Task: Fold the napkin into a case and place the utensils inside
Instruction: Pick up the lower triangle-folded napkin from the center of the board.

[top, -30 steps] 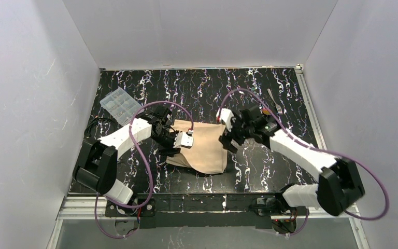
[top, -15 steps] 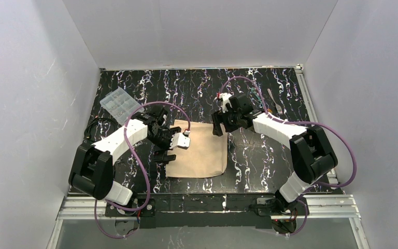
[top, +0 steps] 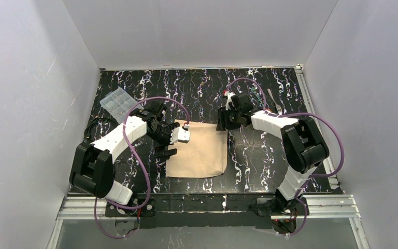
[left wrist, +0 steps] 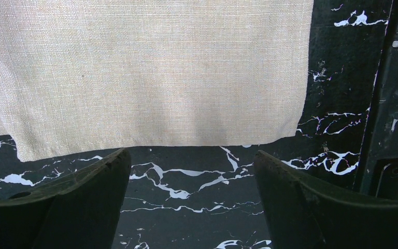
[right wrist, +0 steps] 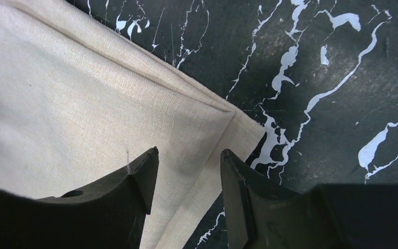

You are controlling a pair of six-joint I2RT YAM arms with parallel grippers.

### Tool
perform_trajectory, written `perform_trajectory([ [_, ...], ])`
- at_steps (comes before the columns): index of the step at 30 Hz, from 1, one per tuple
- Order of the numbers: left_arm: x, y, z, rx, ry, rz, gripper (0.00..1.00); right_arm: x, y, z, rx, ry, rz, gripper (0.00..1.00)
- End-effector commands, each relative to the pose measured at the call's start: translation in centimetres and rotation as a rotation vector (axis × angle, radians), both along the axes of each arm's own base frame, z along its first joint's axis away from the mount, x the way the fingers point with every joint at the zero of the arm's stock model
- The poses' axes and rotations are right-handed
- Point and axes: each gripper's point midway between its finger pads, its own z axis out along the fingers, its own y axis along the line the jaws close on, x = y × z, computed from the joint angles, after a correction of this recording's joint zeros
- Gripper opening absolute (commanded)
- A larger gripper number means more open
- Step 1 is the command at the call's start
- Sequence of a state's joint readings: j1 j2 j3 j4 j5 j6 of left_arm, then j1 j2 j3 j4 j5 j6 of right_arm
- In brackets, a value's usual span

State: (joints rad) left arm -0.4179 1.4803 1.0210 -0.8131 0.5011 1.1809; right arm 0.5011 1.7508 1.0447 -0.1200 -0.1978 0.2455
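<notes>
The tan napkin (top: pixel 197 150) lies folded flat in a layered rectangle at the table's middle. My left gripper (top: pixel 167 141) is open beside its left edge. In the left wrist view its fingers (left wrist: pixel 83 192) stand wide apart over bare black table, with the napkin (left wrist: pixel 145 72) just beyond the tips and nothing between them. My right gripper (top: pixel 222 122) is at the napkin's far right corner. In the right wrist view the right gripper (right wrist: pixel 189 155) has its jaws partly narrowed but apart, straddling the layered corner (right wrist: pixel 228 129). A silver fork (top: pixel 275 101) lies at the far right.
A clear plastic compartment box (top: pixel 118 104) sits at the far left of the black marbled table (top: pixel 259 161). White walls close in on three sides. Purple cables loop over both arms.
My left gripper opened and drew back off the napkin's left edge, and the cloth settled flat. The right arm swung back to the far right corner and its jaws narrowed.
</notes>
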Motion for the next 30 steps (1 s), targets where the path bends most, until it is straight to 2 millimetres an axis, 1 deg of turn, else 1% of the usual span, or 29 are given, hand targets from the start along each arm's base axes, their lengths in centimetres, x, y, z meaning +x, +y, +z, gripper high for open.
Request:
perform_trajectory([
  [1,-0.1,0.0,0.8,-0.003,0.01,0.009,0.85,1.2,0.9,0.6,0.066,-0.013,-0.014,0.56],
  [5,-0.1,0.0,0.9,-0.007,0.003,0.008,0.85,1.1,0.7,-0.3,0.08,0.016,-0.029,0.54],
  [9,0.2,-0.1,0.8,-0.008,0.005,0.018,0.81,1.3,1.2,-0.3,0.111,0.022,-0.029,0.51],
  [12,0.5,-0.3,1.0,-0.016,-0.006,0.025,0.81,1.4,1.4,-0.3,0.119,0.028,-0.029,0.48],
  [14,0.8,-0.3,1.1,-0.016,-0.015,0.026,0.8,1.5,1.5,-0.4,0.124,0.032,-0.029,0.44],
  [15,0.8,-0.3,1.1,-0.015,-0.016,0.026,0.81,1.5,1.5,-0.4,0.127,0.036,-0.028,0.39],
  [18,1.0,-0.2,1.1,-0.007,-0.022,0.028,0.81,1.4,1.4,-0.5,0.132,0.044,-0.027,0.32],
  [21,0.9,-0.1,1.0,-0.006,-0.022,0.026,0.81,1.6,1.1,0.3,0.139,0.025,-0.031,0.27],
  [26,0.7,-0.1,0.8,-0.005,-0.015,0.022,0.81,1.9,-0.2,3.1,0.15,-0.028,-0.041,0.25],
  [28,0.6,-0.1,0.7,-0.005,-0.012,0.021,0.81,1.6,-0.7,3.6,0.148,-0.031,-0.038,0.25],
  [30,0.6,-0.2,0.6,-0.008,-0.005,0.02,0.8,1.2,-1.4,3.5,0.146,-0.023,-0.043,0.25],
])
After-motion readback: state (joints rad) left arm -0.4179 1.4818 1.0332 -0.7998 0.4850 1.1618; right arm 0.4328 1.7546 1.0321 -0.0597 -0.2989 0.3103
